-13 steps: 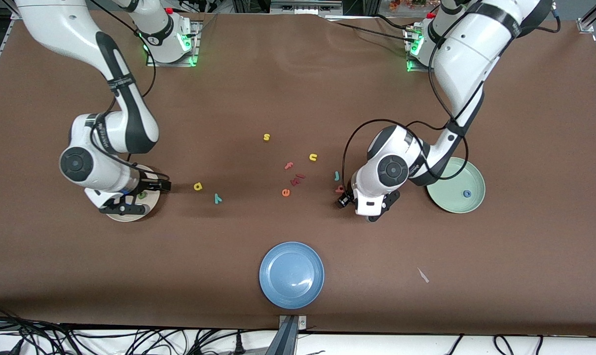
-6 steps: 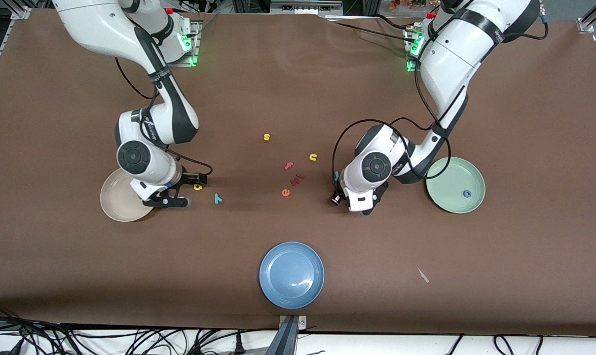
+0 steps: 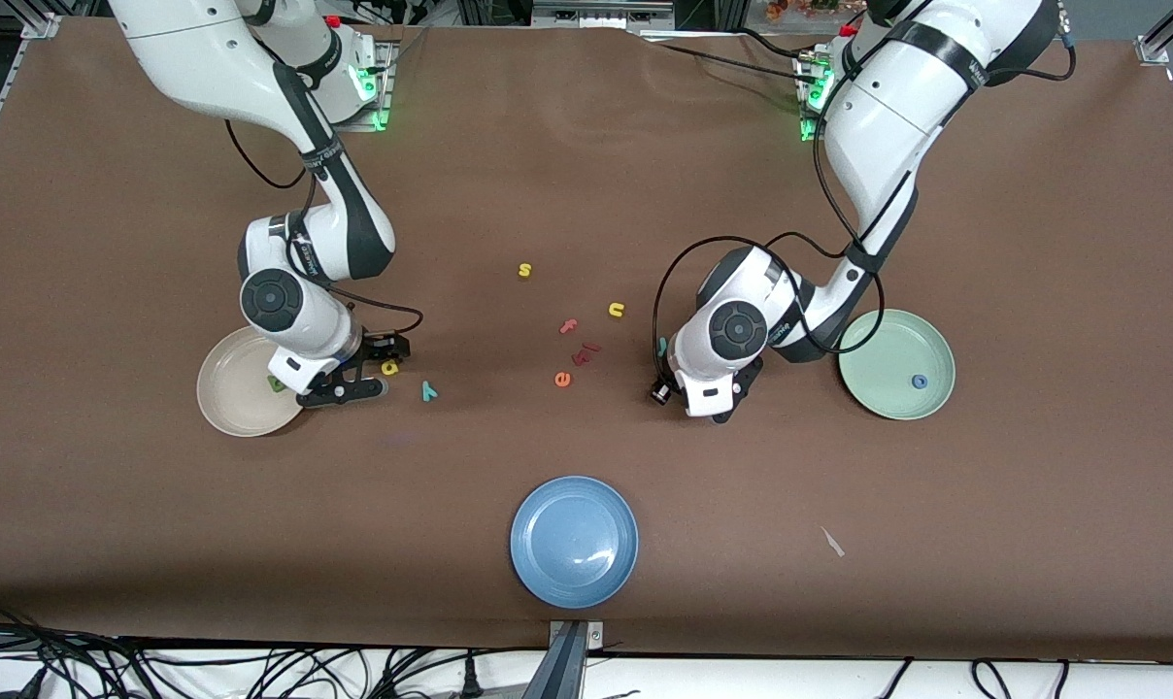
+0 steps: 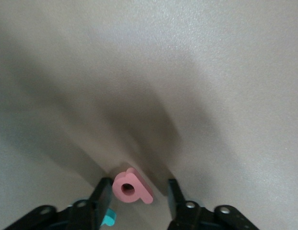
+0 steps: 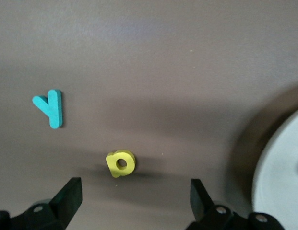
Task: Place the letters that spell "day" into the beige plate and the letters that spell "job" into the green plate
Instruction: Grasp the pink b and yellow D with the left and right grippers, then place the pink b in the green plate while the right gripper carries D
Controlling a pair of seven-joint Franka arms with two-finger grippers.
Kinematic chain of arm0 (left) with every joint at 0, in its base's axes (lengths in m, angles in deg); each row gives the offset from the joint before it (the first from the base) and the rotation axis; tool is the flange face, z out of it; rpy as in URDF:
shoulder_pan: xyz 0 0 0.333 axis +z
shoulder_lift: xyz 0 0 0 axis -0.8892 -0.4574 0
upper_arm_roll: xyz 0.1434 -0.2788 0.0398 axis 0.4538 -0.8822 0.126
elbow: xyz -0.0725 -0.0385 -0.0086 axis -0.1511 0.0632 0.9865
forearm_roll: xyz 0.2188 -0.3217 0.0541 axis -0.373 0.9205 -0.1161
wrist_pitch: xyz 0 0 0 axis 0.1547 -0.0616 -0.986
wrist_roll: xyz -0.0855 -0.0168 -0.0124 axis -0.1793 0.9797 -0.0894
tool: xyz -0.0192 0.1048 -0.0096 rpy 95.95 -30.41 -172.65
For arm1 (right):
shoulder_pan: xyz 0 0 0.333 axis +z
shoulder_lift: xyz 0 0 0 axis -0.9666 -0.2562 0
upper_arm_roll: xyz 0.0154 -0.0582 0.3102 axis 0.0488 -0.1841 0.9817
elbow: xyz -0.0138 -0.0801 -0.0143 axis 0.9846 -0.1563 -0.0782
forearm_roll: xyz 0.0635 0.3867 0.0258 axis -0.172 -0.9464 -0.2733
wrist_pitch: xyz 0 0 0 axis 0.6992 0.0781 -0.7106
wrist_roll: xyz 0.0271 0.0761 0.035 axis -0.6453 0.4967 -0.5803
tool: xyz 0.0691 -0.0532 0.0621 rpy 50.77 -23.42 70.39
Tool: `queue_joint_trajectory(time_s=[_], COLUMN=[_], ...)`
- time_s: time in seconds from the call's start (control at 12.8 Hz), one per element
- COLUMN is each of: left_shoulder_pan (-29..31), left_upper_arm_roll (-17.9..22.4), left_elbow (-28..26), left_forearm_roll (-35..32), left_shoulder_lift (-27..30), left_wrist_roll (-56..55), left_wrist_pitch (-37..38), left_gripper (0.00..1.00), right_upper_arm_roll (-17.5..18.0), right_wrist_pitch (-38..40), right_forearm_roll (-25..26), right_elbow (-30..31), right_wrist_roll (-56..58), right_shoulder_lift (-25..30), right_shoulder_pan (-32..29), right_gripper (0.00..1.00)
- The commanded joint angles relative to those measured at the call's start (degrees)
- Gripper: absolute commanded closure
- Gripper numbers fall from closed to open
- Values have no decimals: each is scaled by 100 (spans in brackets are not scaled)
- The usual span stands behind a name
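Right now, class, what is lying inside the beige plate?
A green "d" lies in the beige plate, near the rim toward the right gripper. The right arm's wrist covers part of the plate, so anything under it cannot be seen.

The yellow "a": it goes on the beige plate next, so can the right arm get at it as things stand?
Probably yes. The right gripper hangs open right over the yellow "a", which lies flat on bare table with nothing touching it. The teal "y" lies apart, and the beige plate is close by.
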Motion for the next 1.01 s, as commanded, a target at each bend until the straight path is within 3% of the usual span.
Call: queue_joint_trajectory(time_s=[0.0, 0.16, 0.31, 0.7, 0.94], left_shoulder_pan=[-55, -38, 50, 1032, 1867], left_upper_arm_roll=[88, 88, 88, -35, -26], left_elbow=[23, 23, 84, 182, 94], left_forearm_roll=[-173, -288, -288, -191, -226], left_shoulder_lift=[-41, -41, 72, 1108, 1400], left_wrist_roll=[2, 169, 484, 2556, 4233], left_wrist_pitch=[52, 96, 235, 2157, 3265], left_gripper=[75, 85, 88, 88, 88], right_upper_arm_roll=[24, 94, 103, 103, 103], right_wrist_pitch=[-125, -125, -134, -248, -248], right_forearm_roll=[-28, -28, -28, -19, -19], right_elbow=[17, -19, -36, -80, -133], right_wrist_roll=[351, 404, 430, 773, 773], right_shoulder_lift=[-117, -170, -206, -320, -372], right_shoulder_pan=[12, 12, 4, 4, 4], right_gripper=[2, 5, 6, 23, 32])
